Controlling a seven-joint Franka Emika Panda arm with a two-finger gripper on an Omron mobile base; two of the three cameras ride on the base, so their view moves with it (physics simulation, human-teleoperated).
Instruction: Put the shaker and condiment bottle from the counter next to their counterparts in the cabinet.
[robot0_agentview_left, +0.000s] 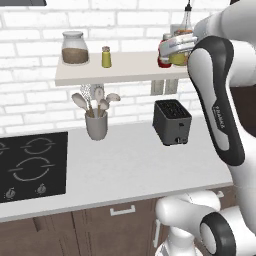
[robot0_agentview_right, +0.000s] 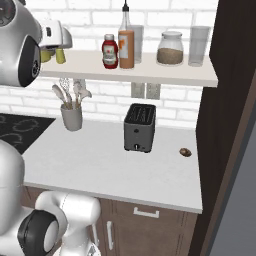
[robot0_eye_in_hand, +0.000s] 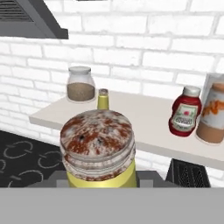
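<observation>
1. The shaker (robot0_eye_in_hand: 98, 148) looms closest in the hand view, its speckled cap up, clenched in the gripper (robot0_agentview_left: 179, 47) above the cabinet (robot0_agentview_left: 120, 75) shelf.
2. The condiment bottle (robot0_agentview_right: 126, 45) stands on that shelf, touching the red ketchup bottle (robot0_agentview_right: 110, 51).
3. The brighter shaker (robot0_agentview_left: 106, 57) stands beside a glass jar (robot0_agentview_left: 75, 48).

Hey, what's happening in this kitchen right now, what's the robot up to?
The robot's gripper is shut on the small shaker, holding it up at the level of the wall shelf. The orange condiment bottle already stands on the shelf beside the red ketchup bottle. The other shaker waits further along, near a glass jar.
</observation>
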